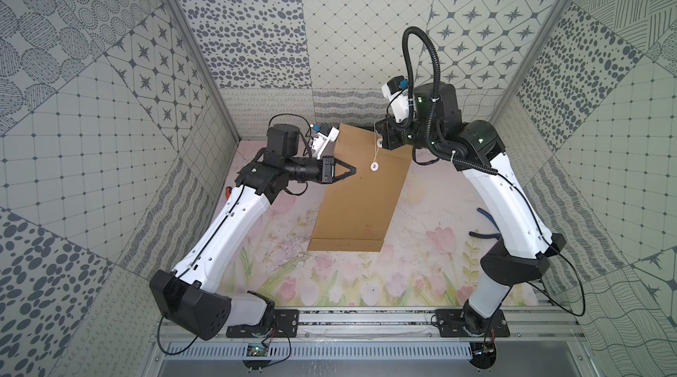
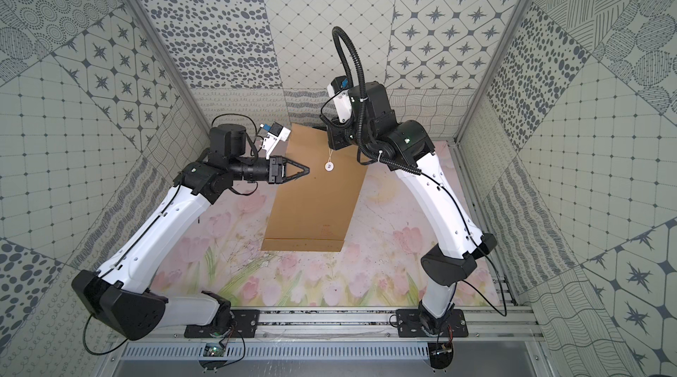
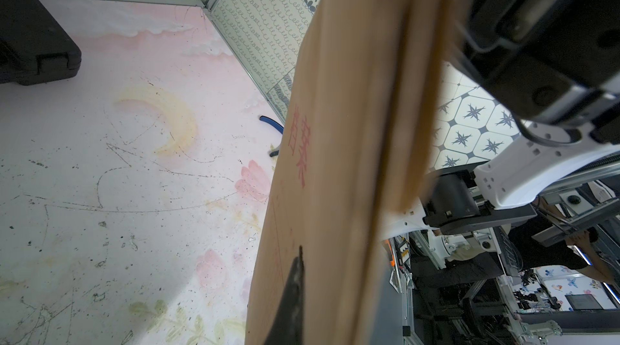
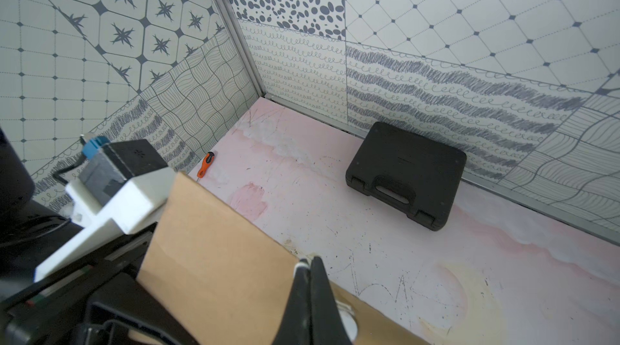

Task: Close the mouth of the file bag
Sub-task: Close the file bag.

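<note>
Holding the bag (image 1: 357,206) up over the middle of the table (image 1: 421,276), the left arm is gripping it and the right is holding its string. The mouth (image 1: 357,133) is pointing at the back wall and is raised, and the opposite short end is hanging lower toward the robot. Whether that end is touching the table I cannot tell.

The left gripper (image 1: 353,170) is pinching the bag's long edge. In the left wrist view 1 finger (image 3: 295,286) is lying against the printed underside and the other is hiding behind the paper. The right gripper (image 4: 310,264) is pressed shut on the string above the paper at the mouth, just beside 1 button (image 4: 349,325). The 2nd button (image 1: 373,166) is sitting on the upper face, and the string (image 1: 377,151) is running down toward it, apparently taut.

Here is what I am judging could go wrong:
- **Slipping:** the paper looks stiff and slick, so the left gripper's thin pinch may be slipping if the arms are pulling apart — the bag would then be dropping or swinging from its string.
- **Tearing:** uneven pulling could be creasing or tearing the paper at the left grip.
- **Snagging:** the string may be catching on a finger or getting trapped under the fold, leaving nothing to wind around the buttons.
- **Misjudging the fold:** the right arm is hiding the mouth's far corner from above — misjudging the fold line there is a real risk.
</note>
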You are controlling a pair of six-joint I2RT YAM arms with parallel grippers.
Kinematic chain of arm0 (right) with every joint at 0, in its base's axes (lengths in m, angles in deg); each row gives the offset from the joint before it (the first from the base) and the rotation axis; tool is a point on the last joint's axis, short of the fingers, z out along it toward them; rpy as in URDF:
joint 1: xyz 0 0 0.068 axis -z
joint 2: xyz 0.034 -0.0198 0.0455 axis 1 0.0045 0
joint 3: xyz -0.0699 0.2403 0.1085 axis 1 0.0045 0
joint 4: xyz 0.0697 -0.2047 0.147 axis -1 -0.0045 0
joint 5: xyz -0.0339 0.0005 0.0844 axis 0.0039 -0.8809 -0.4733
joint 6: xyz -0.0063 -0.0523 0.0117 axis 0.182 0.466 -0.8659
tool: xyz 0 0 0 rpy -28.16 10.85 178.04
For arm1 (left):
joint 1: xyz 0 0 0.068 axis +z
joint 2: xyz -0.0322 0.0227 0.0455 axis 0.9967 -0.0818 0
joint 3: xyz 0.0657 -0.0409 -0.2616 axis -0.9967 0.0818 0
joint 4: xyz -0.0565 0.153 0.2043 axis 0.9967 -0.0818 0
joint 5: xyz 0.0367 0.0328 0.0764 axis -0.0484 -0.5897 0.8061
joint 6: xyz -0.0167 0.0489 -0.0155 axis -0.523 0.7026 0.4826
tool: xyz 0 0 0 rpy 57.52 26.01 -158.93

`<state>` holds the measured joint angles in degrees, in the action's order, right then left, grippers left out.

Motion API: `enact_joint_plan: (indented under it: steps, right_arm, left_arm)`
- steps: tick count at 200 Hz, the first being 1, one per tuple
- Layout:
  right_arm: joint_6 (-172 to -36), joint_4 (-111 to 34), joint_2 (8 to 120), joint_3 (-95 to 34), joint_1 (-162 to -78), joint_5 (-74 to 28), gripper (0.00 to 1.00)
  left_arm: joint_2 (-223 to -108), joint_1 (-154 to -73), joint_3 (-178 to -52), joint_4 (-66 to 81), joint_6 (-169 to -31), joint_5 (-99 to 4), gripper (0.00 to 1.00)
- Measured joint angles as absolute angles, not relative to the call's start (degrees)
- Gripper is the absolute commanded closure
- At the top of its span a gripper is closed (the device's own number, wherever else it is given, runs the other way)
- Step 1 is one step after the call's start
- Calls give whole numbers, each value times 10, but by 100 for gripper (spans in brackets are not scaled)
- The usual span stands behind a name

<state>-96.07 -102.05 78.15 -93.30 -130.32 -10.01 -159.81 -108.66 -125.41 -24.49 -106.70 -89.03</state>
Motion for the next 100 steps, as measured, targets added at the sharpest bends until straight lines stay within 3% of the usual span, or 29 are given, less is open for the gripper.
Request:
enact_joint_plan:
  steps: [100]
  right_arm:
    - [-952,-1060,825,-977,-1393,-108,100]
  left_arm:
    - [-1604,-1076,-1234,-173,-1122,-886,100]
